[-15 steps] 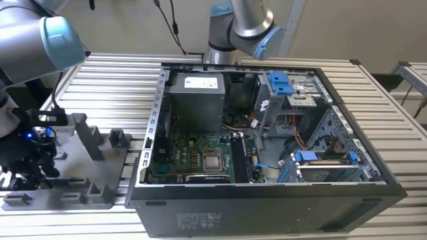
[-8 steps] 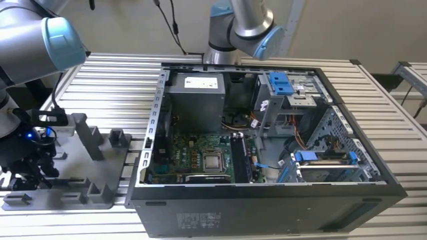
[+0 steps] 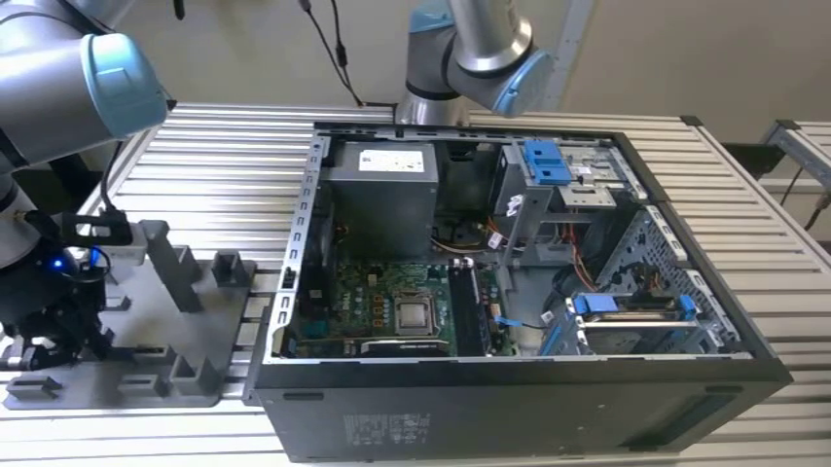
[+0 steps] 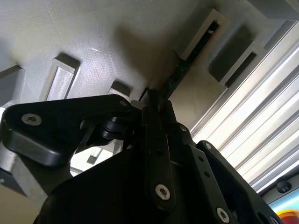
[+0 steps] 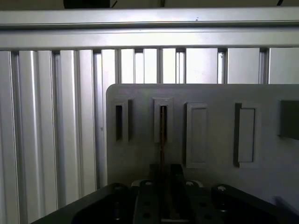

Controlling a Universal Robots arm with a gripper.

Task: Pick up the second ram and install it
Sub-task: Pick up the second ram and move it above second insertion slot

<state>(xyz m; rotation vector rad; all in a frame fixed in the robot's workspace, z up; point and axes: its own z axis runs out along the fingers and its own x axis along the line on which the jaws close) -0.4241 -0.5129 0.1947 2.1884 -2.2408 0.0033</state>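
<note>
The second ram shows edge-on as a thin dark strip. It runs from a raised slot in the grey tray down between my fingers. In the second wrist view the ram stretches from the fingertips to that slot. My gripper is closing on the strip's near end. In the exterior view my gripper sits low over the tray at the exterior view's left, beside the open computer case. The green motherboard lies on the case floor.
Several grey upright blocks stand on the tray around my gripper. The ribbed metal table carries the tray and the case. Inside the case are a power supply, blue drive brackets and loose cables. A second arm's base stands behind the case.
</note>
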